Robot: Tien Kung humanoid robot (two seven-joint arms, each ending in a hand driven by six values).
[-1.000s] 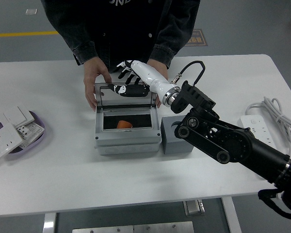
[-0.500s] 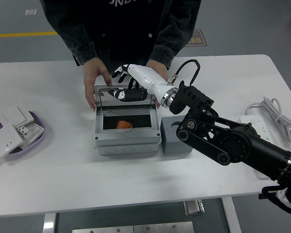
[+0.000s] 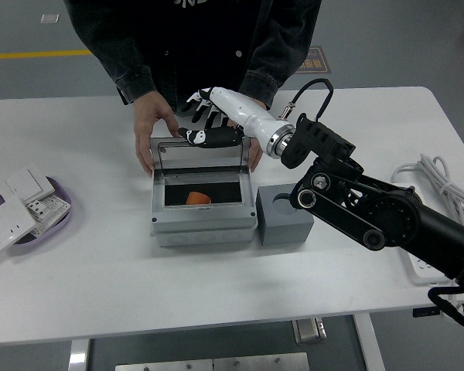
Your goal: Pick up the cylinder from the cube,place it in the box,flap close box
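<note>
The grey box (image 3: 203, 224) stands mid-table with its lid (image 3: 199, 156) raised nearly upright at the back. An orange cylinder (image 3: 198, 199) lies inside the box. To its right sits the grey cube (image 3: 284, 222), its round socket vacant. My right hand (image 3: 204, 124), white with black fingertips, reaches over the lid's top edge; the fingers are spread behind it and the thumb rests along the edge, holding nothing. A person's hands (image 3: 148, 131) grip the box on both sides at the back.
A purple dish (image 3: 62, 224) with white wall sockets sits at the far left. A white power strip with a coiled cable (image 3: 441, 182) lies at the right edge. The person stands close against the far side.
My right hand has lifted slightly and shifted back and right along the lid's top edge. The lid stays upright, the cylinder has not moved.
</note>
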